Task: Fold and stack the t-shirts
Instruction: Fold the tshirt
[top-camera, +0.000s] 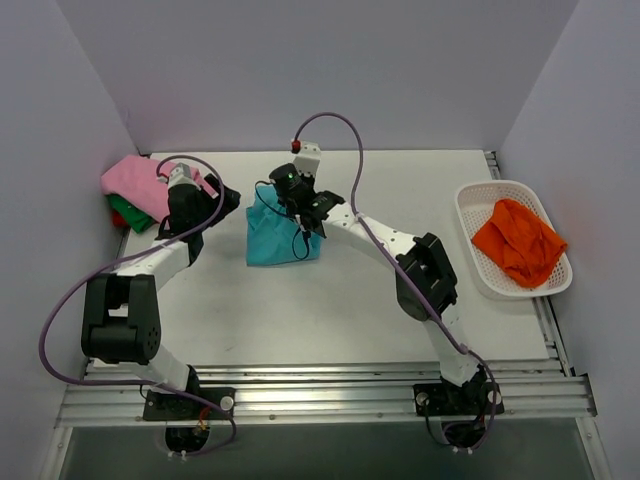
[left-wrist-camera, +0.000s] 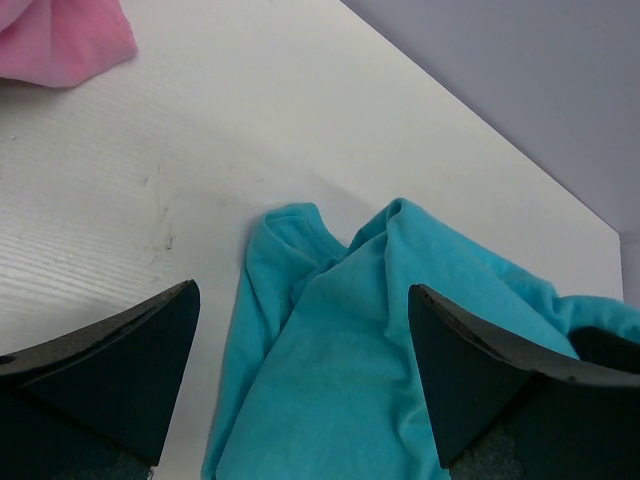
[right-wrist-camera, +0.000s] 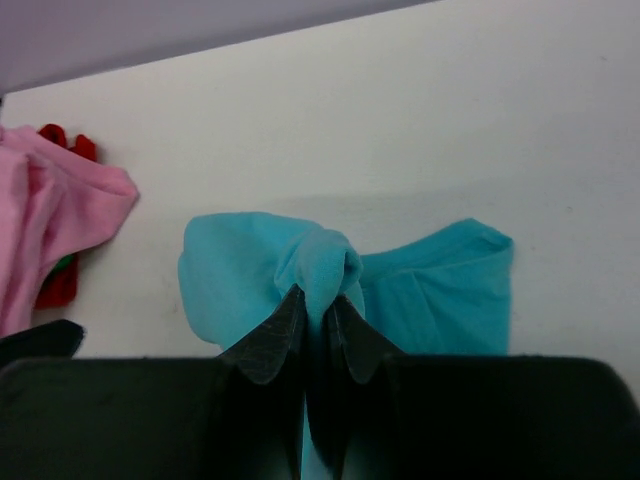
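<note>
Right tool (right-wrist-camera: 318, 300) pinches the one teal t-shirt (top-camera: 275, 240), left tool (left-wrist-camera: 302, 290) gapes; one pink (top-camera: 135, 180), green (top-camera: 128, 211), red (right-wrist-camera: 62, 140), orange shirt (top-camera: 518, 240) each.

No legible text (not anywhere).

White arms (top-camera: 385, 235), black joints (top-camera: 425, 275), looping purple cables (top-camera: 335, 114), dark wedge-shaped tool fingers (left-wrist-camera: 110, 370)

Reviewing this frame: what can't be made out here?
- Top view: green shirt and red shirt lie mostly under the pink shirt; folds hidden.
- Top view: right gripper covers its grip on the teal shirt.
- Right wrist: gripper body hides the teal shirt's near part.
- Left wrist: left gripper and bottom edge cut off the teal shirt.
- Top view: orange shirt hides the basket floor.
</note>
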